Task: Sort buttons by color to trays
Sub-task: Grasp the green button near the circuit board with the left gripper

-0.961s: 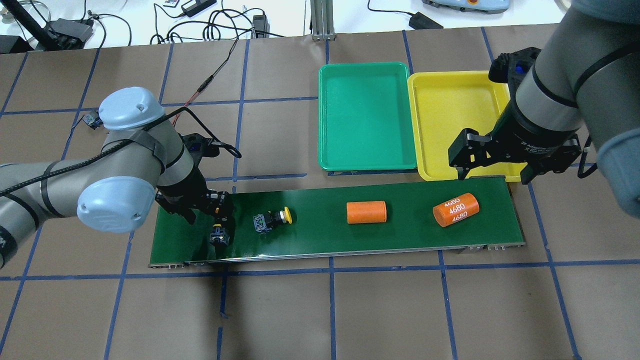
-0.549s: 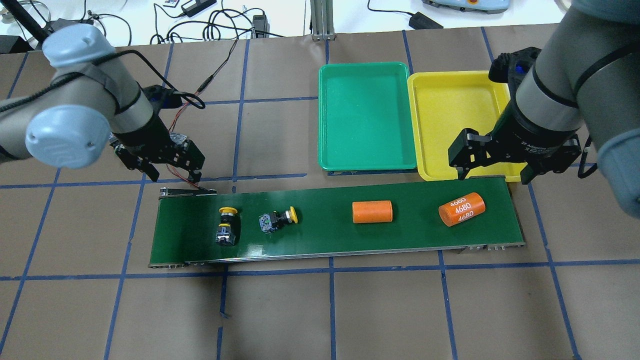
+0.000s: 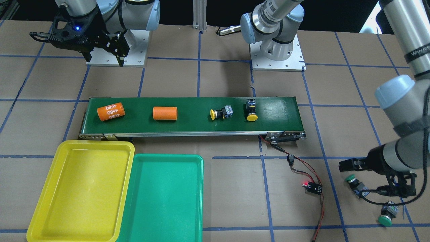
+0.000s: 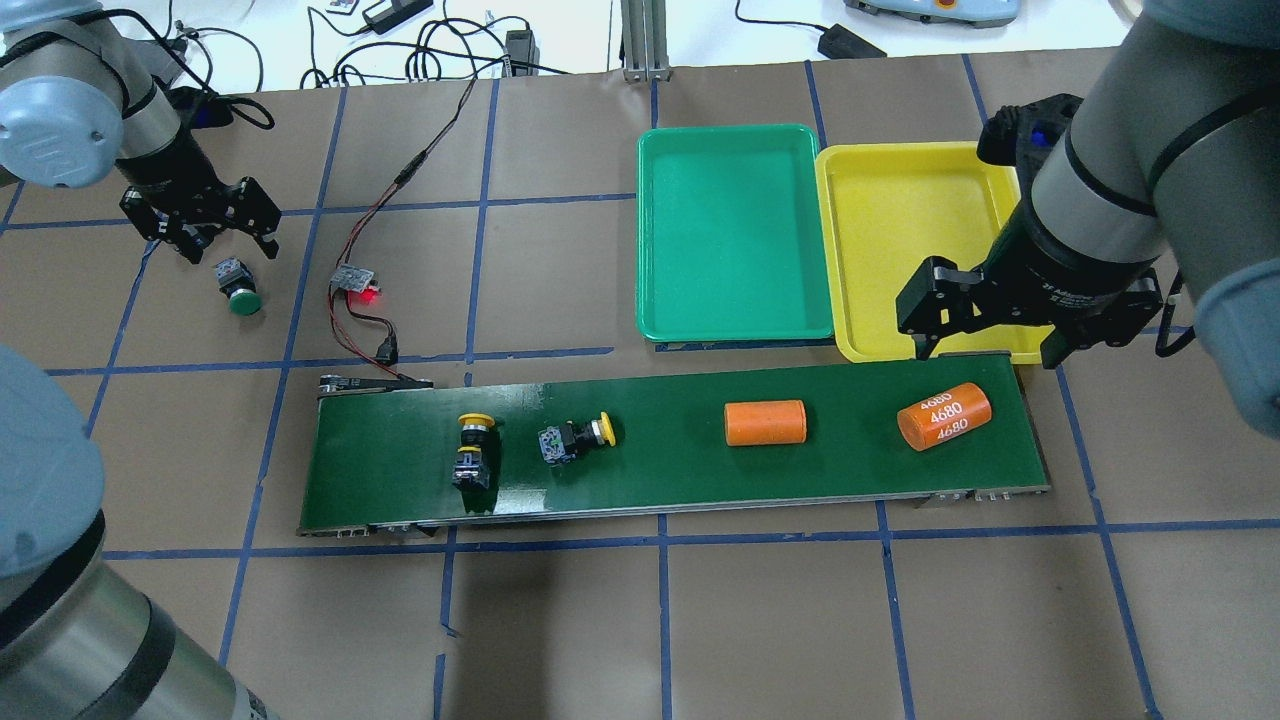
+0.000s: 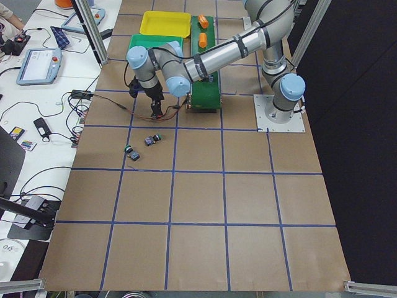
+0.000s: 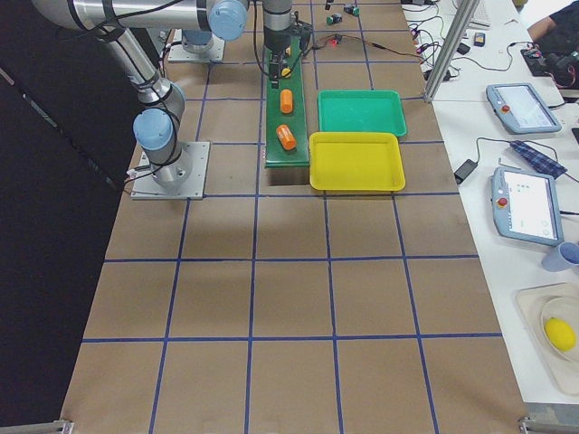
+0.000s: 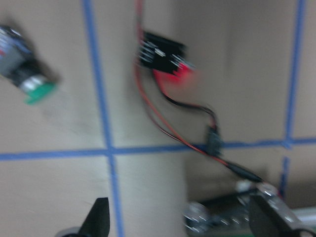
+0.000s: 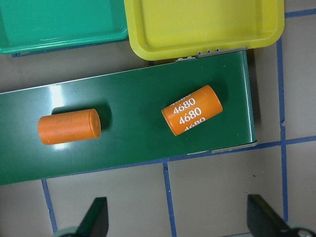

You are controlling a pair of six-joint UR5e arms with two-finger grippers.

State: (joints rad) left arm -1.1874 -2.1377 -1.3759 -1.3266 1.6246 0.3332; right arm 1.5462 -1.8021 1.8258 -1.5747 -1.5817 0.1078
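Green buttons [image 3: 350,177] — two in front view, one overhead.

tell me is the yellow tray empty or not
Empty. The yellow tray shows only bare floor; both yellow buttons lie on the belt.

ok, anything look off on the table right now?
Two non-buttons sit on the conveyor belt beside the yellow buttons: a plain orange cylinder and an orange cylinder marked 4680, matching neither the yellow tray nor the green tray. The green buttons lie tipped over on the bare table past the belt's end.
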